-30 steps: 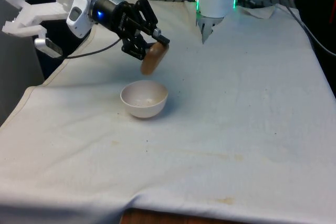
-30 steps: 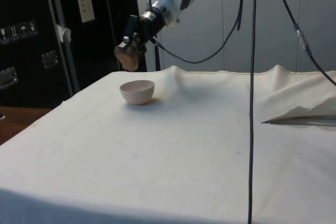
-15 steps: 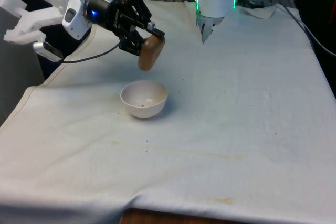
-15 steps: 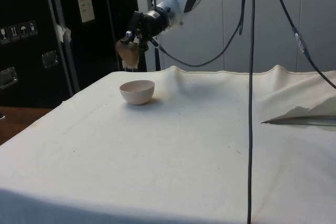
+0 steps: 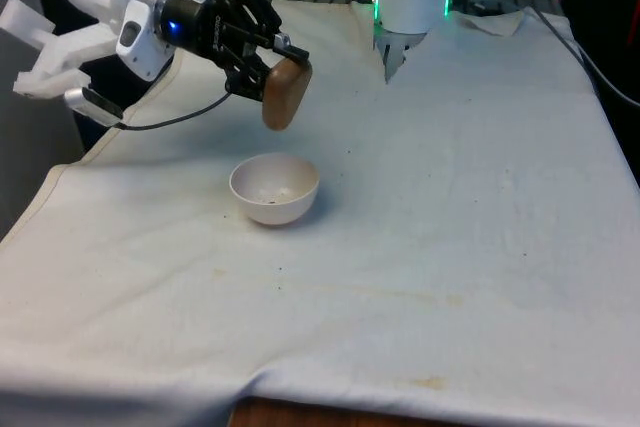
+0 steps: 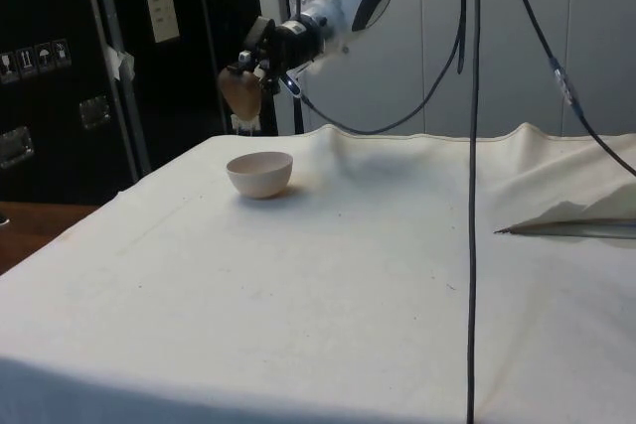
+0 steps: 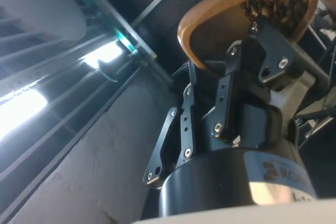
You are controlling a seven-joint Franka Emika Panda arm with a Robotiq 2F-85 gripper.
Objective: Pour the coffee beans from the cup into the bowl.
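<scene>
Cup: the brown cup [image 5: 286, 93] is pinched in the black gripper [image 5: 272, 65], up in the air and clear of the cloth [image 5: 450, 207]. It sits at the finger ends, tipped over, with the fingers across its upper part.
Jaws: closed on the cup; in the wrist view one finger [image 7: 273, 56] lies over the cup's rim [image 7: 247, 19].
Beans: dark coffee beans [image 7: 278, 1] show inside the cup in the wrist view.
Bowl: the pale bowl [image 5: 274, 188] stands on the cloth below the cup, slightly nearer the camera in the front view. A few dark specks lie in its bottom. In the side view the cup [image 6: 239, 92] hangs above and just to the left of the bowl [image 6: 260, 174], well apart from it.
Around: a black cable [image 5: 170, 117] loops down from the arm on the front view's left. In the side view a cable [image 6: 474, 186] hangs in the foreground.
Room: the cloth's left edge in the front view is near the bowl; bare cloth stretches wide to the front view's right and toward the near edge.
</scene>
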